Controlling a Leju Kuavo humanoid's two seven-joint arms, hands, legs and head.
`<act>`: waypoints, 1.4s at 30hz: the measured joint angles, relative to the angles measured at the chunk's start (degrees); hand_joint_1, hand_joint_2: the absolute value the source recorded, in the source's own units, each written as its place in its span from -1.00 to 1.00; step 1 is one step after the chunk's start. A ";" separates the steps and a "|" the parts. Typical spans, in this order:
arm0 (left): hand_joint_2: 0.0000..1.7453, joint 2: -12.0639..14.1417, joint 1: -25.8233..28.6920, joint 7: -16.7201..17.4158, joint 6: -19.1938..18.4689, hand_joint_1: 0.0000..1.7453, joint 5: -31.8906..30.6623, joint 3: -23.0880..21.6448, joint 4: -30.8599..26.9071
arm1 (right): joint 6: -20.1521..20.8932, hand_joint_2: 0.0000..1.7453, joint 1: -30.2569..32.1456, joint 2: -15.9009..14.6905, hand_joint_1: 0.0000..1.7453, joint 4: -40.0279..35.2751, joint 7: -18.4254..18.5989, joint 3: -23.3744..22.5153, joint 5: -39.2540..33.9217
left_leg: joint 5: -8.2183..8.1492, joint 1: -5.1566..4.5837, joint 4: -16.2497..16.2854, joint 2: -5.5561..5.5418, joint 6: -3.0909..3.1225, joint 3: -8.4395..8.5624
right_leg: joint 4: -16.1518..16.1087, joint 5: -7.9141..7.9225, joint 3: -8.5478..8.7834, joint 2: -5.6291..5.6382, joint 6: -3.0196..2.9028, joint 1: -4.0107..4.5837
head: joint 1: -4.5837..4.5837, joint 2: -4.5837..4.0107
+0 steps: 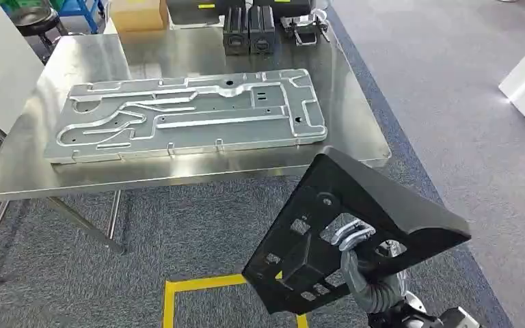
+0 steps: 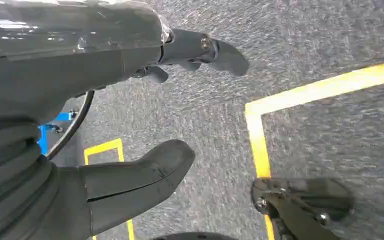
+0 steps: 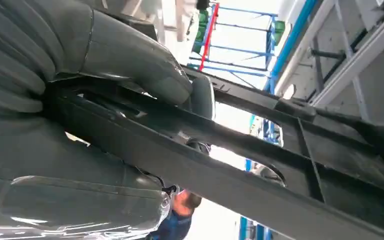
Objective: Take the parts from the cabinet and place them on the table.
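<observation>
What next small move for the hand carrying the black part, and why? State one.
Probably carry it forward toward the table. The right hand grips the black part through an opening, and it hangs tilted over the carpet, short of the table's near edge. The silver plate fills the middle, so aim for the bare near-right corner.

We list: large machined aluminium plate [image 1: 188, 113], flat mid-table; cardboard box [image 1: 139, 14] and two black blocks [image 1: 249, 30] at far edge; yellow floor tape [image 1: 198, 290].
</observation>
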 joint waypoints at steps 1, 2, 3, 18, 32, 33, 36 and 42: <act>1.00 0.00 -0.09 0.00 0.00 -1.00 0.00 0.04 0.00 | 0.02 1.00 -0.26 0.00 1.00 0.00 0.02 0.02 0.00 | -0.41 0.03 4.56 0.00 0.03 -2.85 | -0.01 -0.45 0.53 -0.06 -0.20 0.00 | -0.04 0.00; 1.00 0.00 -0.09 0.00 0.00 -1.00 0.00 0.04 0.00 | 0.09 1.00 -0.37 0.00 1.00 0.02 0.02 0.11 0.00 | -1.88 0.08 9.17 0.01 -0.07 -6.13 | -0.01 -0.98 1.00 -0.08 -0.27 0.02 | -0.04 0.00; 1.00 0.00 -0.04 0.00 0.00 -1.00 0.00 0.04 0.00 | 0.20 1.00 -0.37 0.00 1.00 0.02 0.02 0.11 0.00 | -4.11 0.10 12.78 0.01 -0.42 -9.07 | -0.01 -1.61 1.62 -0.07 -0.33 0.04 | -0.04 0.00; 1.00 -0.04 -0.14 -0.20 -0.18 -1.00 -0.04 0.15 -0.02 | -0.02 1.00 -1.15 -0.02 1.00 0.04 0.20 0.31 -0.04 | 5.98 -0.47 -2.01 -0.09 2.73 -8.15 | 13.68 -12.98 0.56 0.26 3.32 -0.34 | -0.02 0.00; 1.00 -0.46 -0.58 -1.14 -2.51 -1.00 -1.79 -0.07 0.00 | 0.79 1.00 -9.93 -1.11 1.00 1.99 5.07 1.18 2.75 | -1.83 -0.71 4.23 -0.14 0.30 -6.68 | -0.42 0.90 -0.13 0.27 -0.33 -0.04 | 0.00 0.00; 1.00 -0.46 -0.58 -1.11 -2.54 -1.00 -1.84 -0.11 0.00 | 0.76 1.00 -10.88 -1.27 1.00 2.36 5.29 1.31 2.71 | -3.87 -0.40 8.93 -0.14 -0.04 -9.29 | -0.42 0.66 0.02 0.09 -0.39 -0.04 | 0.02 0.00; 1.00 -0.44 -0.26 -1.07 -2.60 -1.00 -1.97 -0.28 0.00 | 0.76 1.00 -11.79 -1.70 1.00 3.30 5.64 1.64 2.62 | -3.19 0.36 13.61 -0.09 -0.89 -13.05 | -0.34 0.03 0.63 -0.05 -0.04 -0.20 | 0.00 0.00; 1.00 -0.26 -0.40 -2.69 -3.17 -1.00 -1.77 -0.35 0.00 | -0.66 1.00 -16.73 -3.65 1.00 5.14 7.46 3.24 3.26 | 4.96 0.49 -2.25 0.00 -0.20 -6.90 | 0.57 -1.35 1.37 0.23 1.82 -0.26 | 0.02 0.00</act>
